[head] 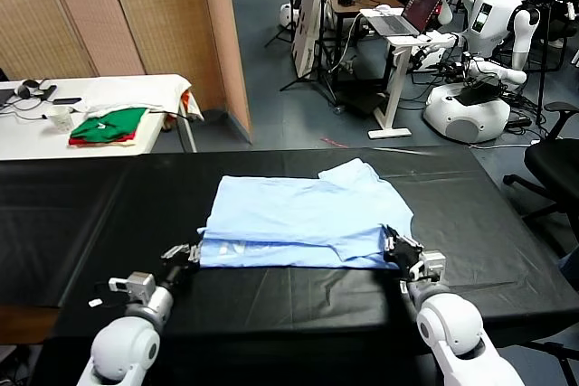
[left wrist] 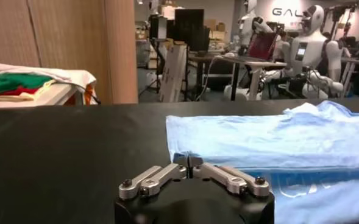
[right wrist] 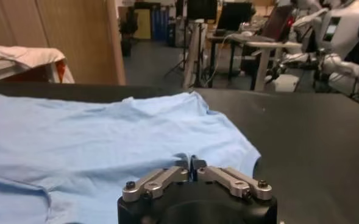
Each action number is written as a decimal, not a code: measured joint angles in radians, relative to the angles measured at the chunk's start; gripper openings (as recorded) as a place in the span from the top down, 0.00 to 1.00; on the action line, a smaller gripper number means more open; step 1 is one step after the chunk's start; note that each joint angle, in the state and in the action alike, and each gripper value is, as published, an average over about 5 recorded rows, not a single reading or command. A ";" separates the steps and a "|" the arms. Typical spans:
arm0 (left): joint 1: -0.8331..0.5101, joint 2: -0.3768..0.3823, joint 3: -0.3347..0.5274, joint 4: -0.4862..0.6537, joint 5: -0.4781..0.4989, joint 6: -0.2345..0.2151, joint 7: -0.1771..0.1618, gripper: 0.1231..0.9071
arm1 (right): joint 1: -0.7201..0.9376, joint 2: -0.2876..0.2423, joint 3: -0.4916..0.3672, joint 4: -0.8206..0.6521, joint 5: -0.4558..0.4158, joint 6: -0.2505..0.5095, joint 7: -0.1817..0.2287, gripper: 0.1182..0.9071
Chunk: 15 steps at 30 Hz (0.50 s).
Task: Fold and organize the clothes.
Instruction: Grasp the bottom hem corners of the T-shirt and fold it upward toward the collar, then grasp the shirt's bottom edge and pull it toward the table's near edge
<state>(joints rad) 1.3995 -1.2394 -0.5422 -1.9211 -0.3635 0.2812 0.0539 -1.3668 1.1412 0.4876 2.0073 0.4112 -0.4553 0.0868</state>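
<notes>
Two hands sit low at the near edge of the black tabletop (head: pixel 81 214), one at each near corner of the pale blue T-shirt (head: pixel 298 219). The shirt lies at the middle of the cloth-covered surface, already doubled over on itself: an upper layer covers most of a lower one, a strip of the lower layer with white print shows along the 6 o'clock edge, and a sleeve pokes out toward 1 o'clock.

The left hand (head: pixel 192 253) is at the shirt's 8 o'clock corner. In the left wrist view its fingertips (left wrist: pixel 188 161) stand pressed together right at the fabric's corner; whether a pinch of cloth sits between them I cannot tell. The right hand (head: pixel 398 246) is at the 4 o'clock corner, and the right wrist view shows its fingertips (right wrist: pixel 193 164) slightly parted and opening over the blue hem, again with any grip on the cloth hidden.

Placing one hand at each near corner makes sense for a fold: lifting both ends together would keep the hem straight and the layers aligned. The fold looks partly done, with at least another crease probably needed.

A white side table (head: pixel 109 97) at 10 o'clock carries folded green-and-red garments (head: pixel 109 126), well apart.
</notes>
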 joint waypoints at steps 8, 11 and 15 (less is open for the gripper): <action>0.081 -0.008 0.002 -0.072 -0.015 0.034 -0.002 0.01 | -0.140 -0.006 0.079 0.058 0.023 0.032 -0.010 0.01; 0.098 -0.006 -0.002 -0.080 -0.019 0.044 -0.004 0.00 | -0.172 -0.009 0.093 0.059 0.030 0.043 -0.010 0.05; 0.107 -0.005 -0.005 -0.079 -0.024 0.051 -0.008 0.00 | -0.189 -0.010 0.096 0.055 0.034 0.046 -0.010 0.12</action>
<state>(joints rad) 1.5068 -1.2447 -0.5470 -1.9999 -0.3872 0.3321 0.0460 -1.5557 1.1310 0.5839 2.0622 0.4454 -0.4091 0.0770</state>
